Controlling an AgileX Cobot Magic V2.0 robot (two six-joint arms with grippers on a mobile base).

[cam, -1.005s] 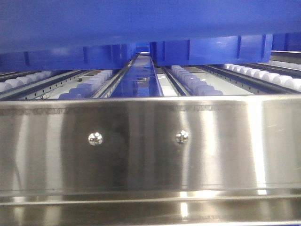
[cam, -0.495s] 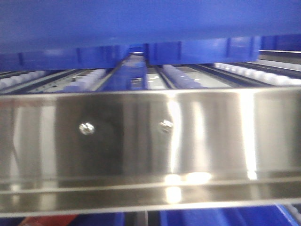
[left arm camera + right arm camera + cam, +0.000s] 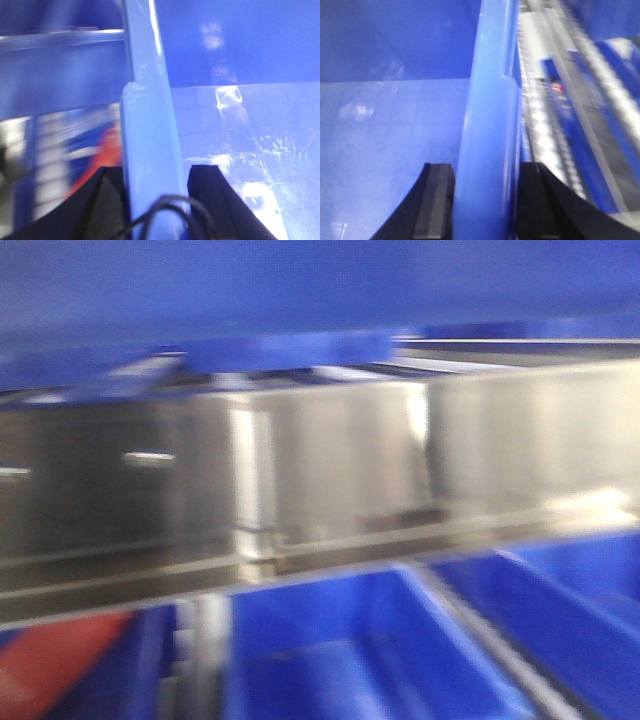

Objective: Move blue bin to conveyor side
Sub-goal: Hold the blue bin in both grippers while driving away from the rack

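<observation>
Change since 0.5 s ago: in the front view the stainless-steel rail [image 3: 340, 460] has slid up and toward 9 o'clock and now runs tilted, higher at 3 o'clock. Its 2 rivets [image 3: 150, 455] have gone from dots to smeared streaks near 9 o'clock. The rollers behind it have almost dropped out of sight, and more of the shelf below has come into view. The whole front view is motion-blurred.

Item 1, blue bin [image 3: 300, 290]: the underside fills the 12 o'clock band of the front view, above the rail. Both wrist views show its glossy floor and inner walls.

Item 2, left claw [image 3: 155, 200]: 2 black fingers [image 3: 107, 205] at 6 o'clock straddle the bin's thick rim [image 3: 147, 125], 1 on the outside at 7 o'clock and 1 on the inside at 5 o'clock. Both lie against the plastic, so the claw is closed on the rim. The bin's floor lies toward 3 o'clock. A black cable [image 3: 167, 198] loops across the rim at 6 o'clock.

Item 3, right claw [image 3: 487, 200]: the same hold, clamped on the rim, with the bin's floor toward 9 o'clock. Past the rim toward 3 o'clock are blurred steel tracks and blue shapes.

Item 4, lower blue bins [image 3: 330, 650]: at least 2 open bins, from 6 to 4 o'clock, under the rail.

Item 5, red object [image 3: 50, 670]: at 7 o'clock, too blurred to name.
</observation>
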